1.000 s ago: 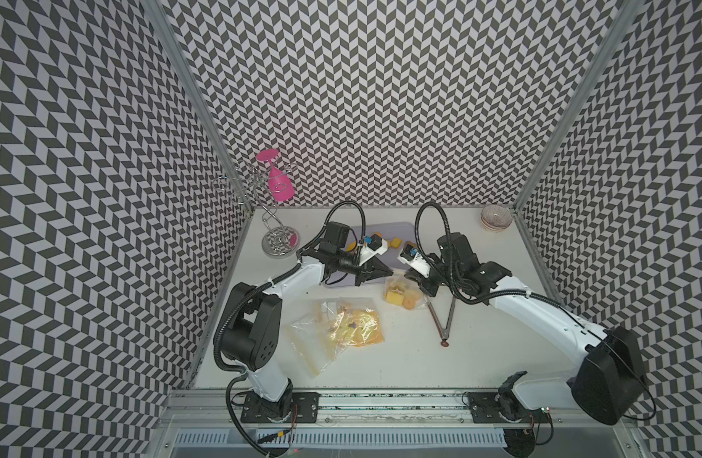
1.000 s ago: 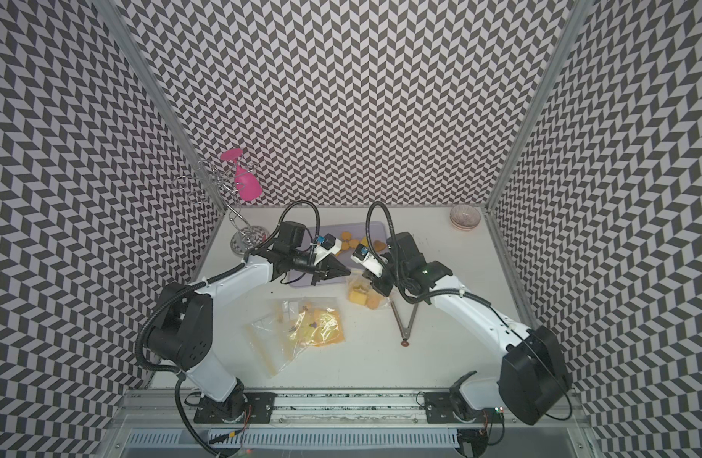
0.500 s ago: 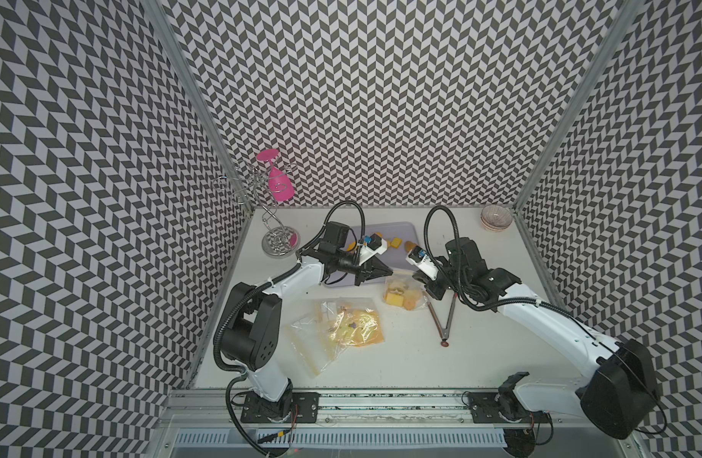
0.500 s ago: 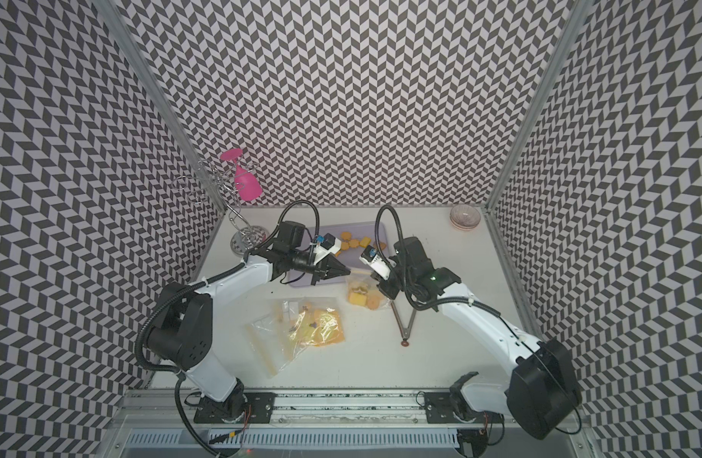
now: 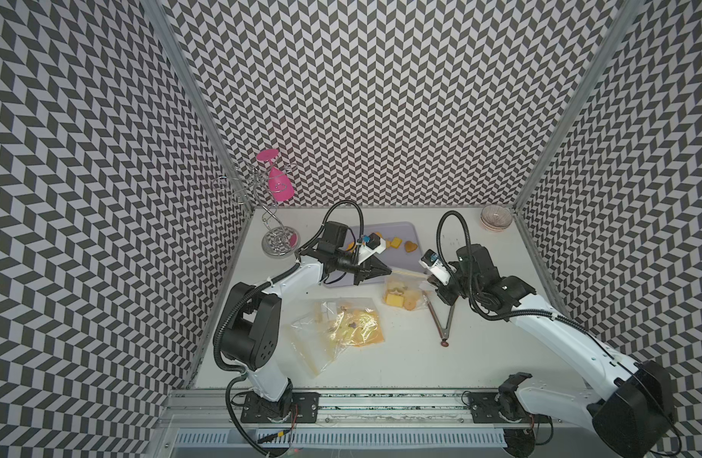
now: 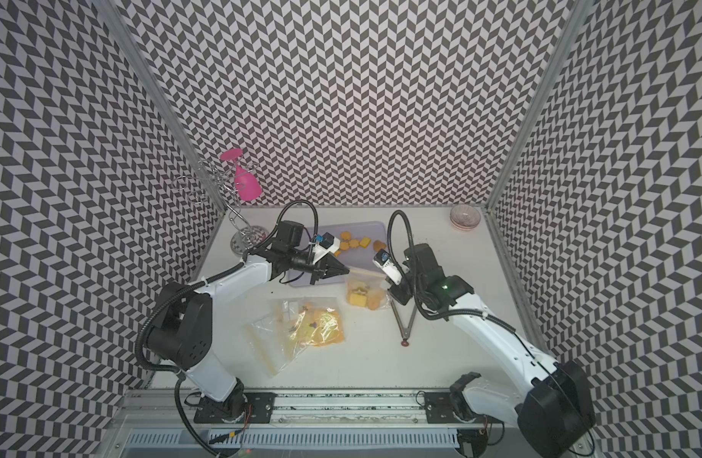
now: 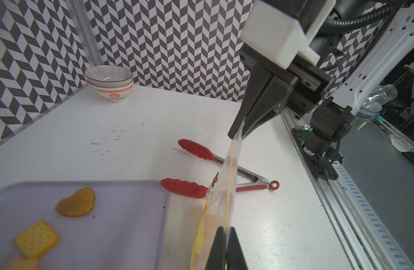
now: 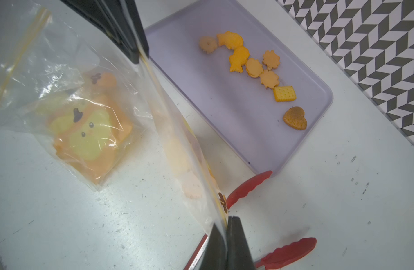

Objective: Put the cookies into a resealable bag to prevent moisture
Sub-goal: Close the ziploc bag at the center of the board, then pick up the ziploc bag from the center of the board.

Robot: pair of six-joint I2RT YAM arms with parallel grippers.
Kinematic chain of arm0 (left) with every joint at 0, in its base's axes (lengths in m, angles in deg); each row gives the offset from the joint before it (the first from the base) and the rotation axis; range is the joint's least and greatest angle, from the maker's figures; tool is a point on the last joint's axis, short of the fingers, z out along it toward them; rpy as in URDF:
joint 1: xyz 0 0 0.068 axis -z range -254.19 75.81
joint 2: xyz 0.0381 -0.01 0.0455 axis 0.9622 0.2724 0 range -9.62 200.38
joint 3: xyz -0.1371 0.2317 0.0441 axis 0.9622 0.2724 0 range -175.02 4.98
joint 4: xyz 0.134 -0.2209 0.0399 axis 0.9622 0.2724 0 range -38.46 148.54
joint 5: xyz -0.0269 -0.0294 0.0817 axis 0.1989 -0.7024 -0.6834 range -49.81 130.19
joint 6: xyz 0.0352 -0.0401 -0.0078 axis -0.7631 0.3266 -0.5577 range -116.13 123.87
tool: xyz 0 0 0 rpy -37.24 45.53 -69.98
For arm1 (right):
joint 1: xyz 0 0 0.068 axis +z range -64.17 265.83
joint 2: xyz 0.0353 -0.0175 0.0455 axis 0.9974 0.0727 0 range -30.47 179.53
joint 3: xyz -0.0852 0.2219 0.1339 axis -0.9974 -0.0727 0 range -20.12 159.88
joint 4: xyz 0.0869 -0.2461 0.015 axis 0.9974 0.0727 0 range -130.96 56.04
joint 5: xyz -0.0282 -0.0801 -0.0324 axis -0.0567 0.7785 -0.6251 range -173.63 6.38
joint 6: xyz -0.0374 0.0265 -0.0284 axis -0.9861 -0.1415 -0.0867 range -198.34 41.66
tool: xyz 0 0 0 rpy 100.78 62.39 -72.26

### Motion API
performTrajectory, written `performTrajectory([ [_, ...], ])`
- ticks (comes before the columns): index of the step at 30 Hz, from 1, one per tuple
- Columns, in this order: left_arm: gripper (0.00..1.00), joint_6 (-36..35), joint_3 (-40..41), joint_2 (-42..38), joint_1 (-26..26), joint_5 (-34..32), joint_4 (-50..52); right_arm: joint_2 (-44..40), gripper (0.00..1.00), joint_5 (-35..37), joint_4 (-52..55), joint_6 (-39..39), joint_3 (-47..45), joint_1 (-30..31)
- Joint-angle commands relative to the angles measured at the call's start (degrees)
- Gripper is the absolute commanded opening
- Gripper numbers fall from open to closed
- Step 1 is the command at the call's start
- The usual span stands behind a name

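Observation:
A clear resealable bag (image 5: 401, 288) hangs stretched between my two grippers, with a few cookies (image 6: 364, 299) in its bottom near the table. My left gripper (image 7: 226, 230) is shut on one end of the bag's yellow-striped top edge (image 7: 231, 168). My right gripper (image 8: 226, 222) is shut on the other end. In both top views the left gripper (image 5: 388, 271) lies over the purple tray's front edge and the right gripper (image 5: 430, 280) sits just right of the bag. Several more cookies (image 8: 255, 67), with a browner heart (image 8: 295, 118), lie on the tray (image 8: 224, 105).
Another clear bag with yellow-orange prints (image 5: 343, 329) lies flat in front of the tray. Red-tipped metal tongs (image 5: 440, 317) lie on the table under the right gripper. Stacked bowls (image 5: 495, 217) stand in the back right corner. A wire rack with a pink glass (image 5: 276, 184) stands at the back left.
My right gripper has slid to the right along the bag's top edge, away from the left gripper, and the edge now runs taut between them. The left arm has stayed put.

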Motion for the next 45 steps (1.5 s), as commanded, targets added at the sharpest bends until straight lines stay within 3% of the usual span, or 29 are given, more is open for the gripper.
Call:
performTrajectory([
  [1,0.0,-1.4,-0.1,-0.3,-0.7,0.4,0.1,-0.7,0.15,4.3,1.8,0.5,-0.8,-0.6],
  [2,0.0,-1.4,-0.1,-0.3,-0.8,0.4,0.1,-0.6,0.0,4.6,2.2,0.6,-0.8,-0.6],
  [4,0.0,-1.4,-0.1,-0.3,-0.8,0.4,0.1,-0.6,0.0,5.0,2.4,0.8,-0.8,-0.8],
  [5,0.0,-1.4,-0.1,-0.3,-0.9,0.4,0.2,-0.9,0.19,6.2,2.1,1.2,-1.1,-0.7],
  [6,0.0,-1.3,-0.1,-0.3,-0.9,0.5,0.0,-1.0,0.28,7.4,2.0,1.4,-1.4,-0.8],
  [7,0.0,-1.3,0.0,-0.2,-0.9,0.5,-0.1,-1.2,0.05,7.8,2.0,1.5,-1.6,-0.8],
  [8,0.0,-1.3,-0.1,-0.1,-0.9,0.4,-0.1,-1.5,0.0,7.7,2.2,1.5,-1.6,-0.8],
  [10,0.0,-1.4,-0.4,-0.1,-0.8,0.5,0.3,-1.6,0.0,6.6,2.0,1.4,-1.5,-0.8],
  [11,0.0,-1.5,-0.5,-0.1,-0.9,0.5,0.5,-1.6,0.05,6.7,1.9,1.5,-1.2,-0.8],
  [12,0.0,-1.6,-0.5,-0.3,-0.9,0.5,0.5,-1.4,0.29,6.1,1.9,1.3,-0.6,-0.8],
  [13,0.0,-1.6,-0.4,-0.4,-0.8,0.6,0.5,-1.2,0.37,5.1,1.7,1.0,0.0,-0.8],
  [17,0.0,-1.5,-0.7,-0.5,-0.6,1.2,0.5,0.7,0.47,-4.1,-2.6,0.0,2.5,-0.5],
  [20,0.0,-1.6,-0.6,-0.5,-0.5,1.0,0.7,5.0,0.48,-10.4,-3.6,0.1,6.2,-0.3],
  [24,0.0,-1.6,-0.6,-0.5,-0.2,0.8,0.7,12.0,0.38,-14.1,0.1,-1.6,11.7,0.1],
  [29,0.0,-1.6,-0.8,-0.4,0.1,0.6,1.0,16.2,0.33,-15.2,3.0,-1.8,14.1,0.9],
  [33,0.0,0.0,-0.6,-0.7,0.1,0.5,-0.4,13.8,0.05,-16.0,0.5,-0.4,13.6,0.9],
  [34,0.06,1.5,-0.4,-0.9,0.1,-0.5,-1.7,12.5,0.0,-16.0,-0.5,0.3,13.3,0.9],
  [38,0.52,15.4,-0.4,-3.2,0.0,-5.0,-9.8,5.7,0.0,-12.4,-6.3,8.6,11.6,0.5],
  [40,0.98,25.4,0.2,-5.5,0.0,-9.9,-15.5,1.0,0.0,-6.3,-10.0,15.8,9.2,0.0],
  [44,0.99,42.4,0.7,-10.6,-0.5,-29.6,-17.7,-7.5,0.0,9.5,-15.0,23.7,5.3,-3.3],
  [45,0.99,46.0,1.0,-11.2,-1.2,-31.7,-17.8,-8.1,0.0,12.4,-14.3,24.4,5.8,-4.9],
])
